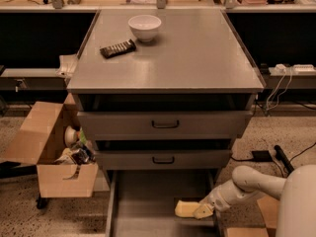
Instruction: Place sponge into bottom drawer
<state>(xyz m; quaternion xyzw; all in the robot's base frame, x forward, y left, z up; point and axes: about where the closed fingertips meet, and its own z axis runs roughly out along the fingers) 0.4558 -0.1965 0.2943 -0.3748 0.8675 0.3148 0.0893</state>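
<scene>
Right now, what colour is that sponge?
Pale yellow sponge, camera view; the tool meets it over the bottom drawer.

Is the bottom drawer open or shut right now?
Open: the bottom drawer is pulled out, its floor showing; the gripper holds the sponge over its right side.

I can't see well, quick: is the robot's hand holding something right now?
The gripper: closed on the sponge, low over the bottom drawer.
</scene>
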